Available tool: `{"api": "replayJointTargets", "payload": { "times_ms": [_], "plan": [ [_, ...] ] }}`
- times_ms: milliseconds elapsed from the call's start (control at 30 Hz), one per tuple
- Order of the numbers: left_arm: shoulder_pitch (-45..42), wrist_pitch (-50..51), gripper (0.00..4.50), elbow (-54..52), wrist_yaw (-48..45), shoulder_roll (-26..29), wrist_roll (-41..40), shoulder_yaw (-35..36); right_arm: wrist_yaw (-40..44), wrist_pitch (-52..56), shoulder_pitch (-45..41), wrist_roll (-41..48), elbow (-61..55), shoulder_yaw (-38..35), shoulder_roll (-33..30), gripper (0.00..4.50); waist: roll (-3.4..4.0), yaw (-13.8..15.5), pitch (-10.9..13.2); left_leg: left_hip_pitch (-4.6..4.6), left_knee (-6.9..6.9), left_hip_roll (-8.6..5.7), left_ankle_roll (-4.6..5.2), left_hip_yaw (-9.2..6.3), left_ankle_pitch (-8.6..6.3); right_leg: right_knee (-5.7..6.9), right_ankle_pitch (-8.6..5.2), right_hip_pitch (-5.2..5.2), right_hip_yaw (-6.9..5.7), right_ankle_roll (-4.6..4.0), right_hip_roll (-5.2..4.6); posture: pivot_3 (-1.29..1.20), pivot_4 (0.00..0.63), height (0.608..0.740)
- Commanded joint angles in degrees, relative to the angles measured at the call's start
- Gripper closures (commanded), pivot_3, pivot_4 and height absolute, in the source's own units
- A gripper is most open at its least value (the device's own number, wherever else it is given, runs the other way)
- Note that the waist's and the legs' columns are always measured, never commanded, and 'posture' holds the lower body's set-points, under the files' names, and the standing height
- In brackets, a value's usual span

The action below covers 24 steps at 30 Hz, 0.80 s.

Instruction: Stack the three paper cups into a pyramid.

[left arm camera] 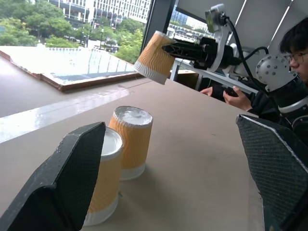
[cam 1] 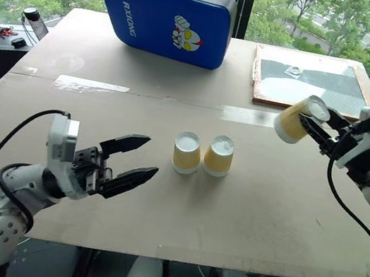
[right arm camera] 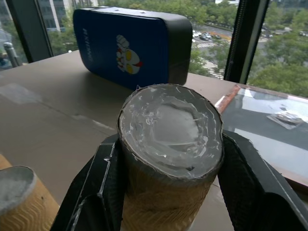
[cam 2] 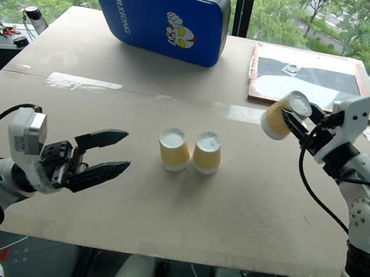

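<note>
I work in what looks like a robotics lab or test room in an upper-floor office building. My bench is a plain tan table (cam 1: 157, 213) set against tall windows (cam 1: 300, 15), with treetops, a road and city blocks below. A blue strike pad (cam 1: 167, 15) with a cartoon print and a framed board (cam 1: 313, 82) lie at the far edge. Beside the table sits a person (left arm camera: 284, 82) holding a controller, near cabling and loose gear.
</note>
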Motion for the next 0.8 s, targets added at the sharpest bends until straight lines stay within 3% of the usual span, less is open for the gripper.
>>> {"api": "replayJointTargets", "payload": {
  "times_ms": [33, 267, 800],
  "plan": [
    [3.5, -4.2, 0.0, 4.3, -7.3, 0.6, -1.3, 7.4, 2.2, 4.4, -6.6, 3.0, -2.6, 6.4, 0.9, 2.51, -0.04, -0.1, 0.0, -0.01, 0.01, 0.0, 0.0, 0.0, 0.0, -0.01, 0.0, 0.0, -0.01, 0.0, -0.02, 0.0, 0.15, 0.74],
    [8.4, -7.0, 0.0, 6.7, -12.6, -0.9, -1.8, 12.3, 2.2, 5.9, -12.7, 0.7, -1.0, 14.0, 3.9, 2.51, -0.23, 1.0, 0.0, -0.19, 0.01, -0.05, 0.01, -0.05, 0.0, -0.17, 0.0, -0.07, -0.17, 0.0, -0.2, 0.0, 0.15, 0.74],
    [10.2, -6.6, 0.0, 6.8, -13.7, -1.2, -4.4, 14.2, 5.3, 0.7, -12.5, -7.7, -0.2, 21.1, 5.2, 2.51, -0.23, 0.5, 0.0, -0.16, -0.02, -0.04, 0.02, -0.01, -0.01, -0.15, 0.0, -0.09, -0.13, 0.0, -0.17, 0.0, 0.15, 0.74]
  ]
}}
